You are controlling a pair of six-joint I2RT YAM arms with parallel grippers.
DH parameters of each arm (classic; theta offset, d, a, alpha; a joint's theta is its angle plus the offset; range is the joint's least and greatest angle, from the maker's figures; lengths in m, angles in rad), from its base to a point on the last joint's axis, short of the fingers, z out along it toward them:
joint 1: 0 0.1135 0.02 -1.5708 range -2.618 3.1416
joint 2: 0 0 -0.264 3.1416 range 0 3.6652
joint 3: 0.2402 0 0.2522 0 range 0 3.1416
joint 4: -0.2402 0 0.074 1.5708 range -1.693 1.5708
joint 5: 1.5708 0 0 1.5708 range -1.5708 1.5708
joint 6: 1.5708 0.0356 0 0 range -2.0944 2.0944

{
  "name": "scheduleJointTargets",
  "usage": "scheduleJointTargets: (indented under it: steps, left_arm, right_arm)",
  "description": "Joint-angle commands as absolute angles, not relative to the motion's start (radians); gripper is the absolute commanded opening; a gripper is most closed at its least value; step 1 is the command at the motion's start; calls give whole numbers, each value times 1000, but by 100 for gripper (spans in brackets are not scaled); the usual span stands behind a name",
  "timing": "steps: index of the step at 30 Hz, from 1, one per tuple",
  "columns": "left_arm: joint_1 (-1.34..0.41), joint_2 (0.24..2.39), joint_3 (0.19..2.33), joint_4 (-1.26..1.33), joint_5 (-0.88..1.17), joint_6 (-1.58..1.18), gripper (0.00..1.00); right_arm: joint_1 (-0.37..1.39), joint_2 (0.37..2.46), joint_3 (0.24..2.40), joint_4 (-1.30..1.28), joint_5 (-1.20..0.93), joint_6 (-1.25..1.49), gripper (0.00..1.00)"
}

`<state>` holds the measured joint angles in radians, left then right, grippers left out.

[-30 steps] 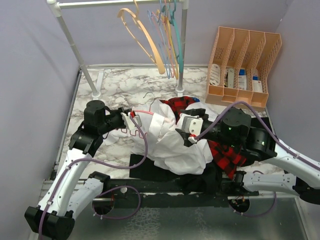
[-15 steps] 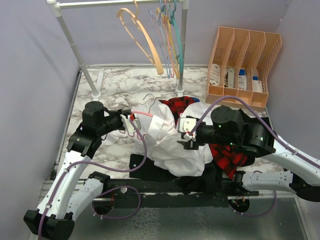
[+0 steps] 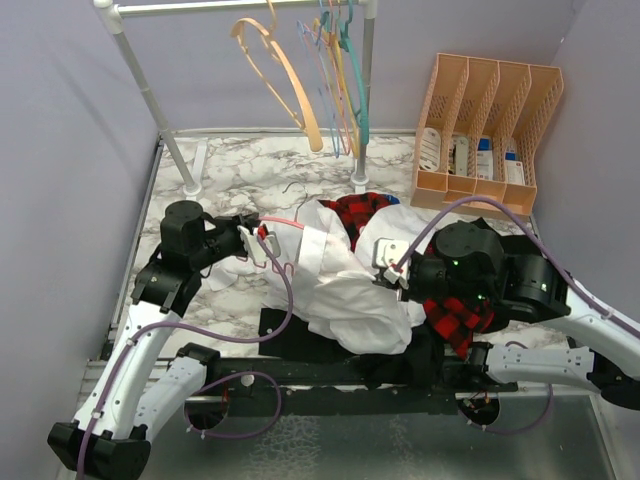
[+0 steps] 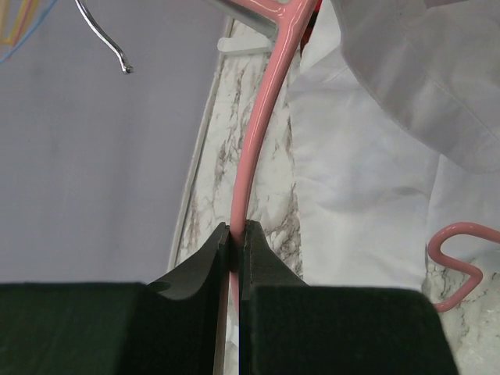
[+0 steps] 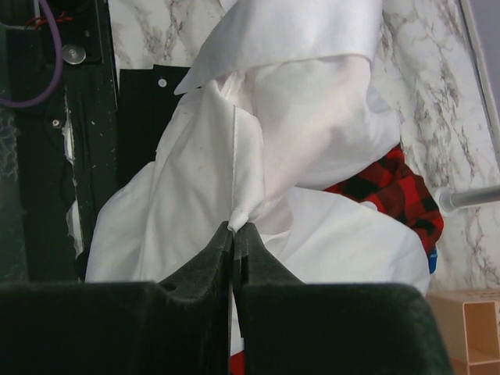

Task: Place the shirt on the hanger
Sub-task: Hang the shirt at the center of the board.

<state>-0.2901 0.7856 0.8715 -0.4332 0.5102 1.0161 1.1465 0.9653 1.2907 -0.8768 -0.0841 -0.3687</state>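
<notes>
The white shirt lies crumpled in the middle of the marble table, partly over a red-and-black plaid shirt. My left gripper is shut on one arm of the thin pink hanger, whose far end runs under the shirt's folds. In the left wrist view the pink hanger rises from between the left gripper's fingertips, with the shirt to its right. My right gripper is shut on a small pinch of shirt fabric; in the right wrist view the shirt bunches up at the right gripper's tips.
A clothes rack with several hangers stands at the back. A peach file organiser sits at the back right. The plaid shirt and a black garment lie around the white shirt.
My right gripper has closed on the shirt fabric. The left gripper has kept its hold on the hanger, shifting only slightly.
</notes>
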Motion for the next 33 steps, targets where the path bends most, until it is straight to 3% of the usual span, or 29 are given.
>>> scheduleJointTargets:
  steps: [1,10,14,18,20,23,24,33]
  left_arm:
    - [-279,774,923,-355,512,1019,0]
    - [-257,802,964,-319,509,1010,0]
    - [-245,811,975,-314,493,1009,0]
    - [-235,824,992,-316,487,996,0]
    - [-233,829,999,-322,498,985,0]
    - [-228,837,1003,-329,507,978,0]
    - [-226,840,1001,-335,509,981,0]
    - [-212,857,995,-364,503,1002,0]
  right_arm:
    - [1153,898,1255,-965,-25,-259,1]
    - [1153,822,1181,-977,6,-219,2]
    - [1153,794,1154,-986,22,-203,14]
    - [1153,763,1126,-967,29,-200,43]
    - [1152,755,1127,-944,37,-225,48]
    - [1152,769,1189,-872,62,-285,75]
    - [1153,785,1220,-838,64,-305,80]
    - [1154,1103,1375,-588,104,-657,84]
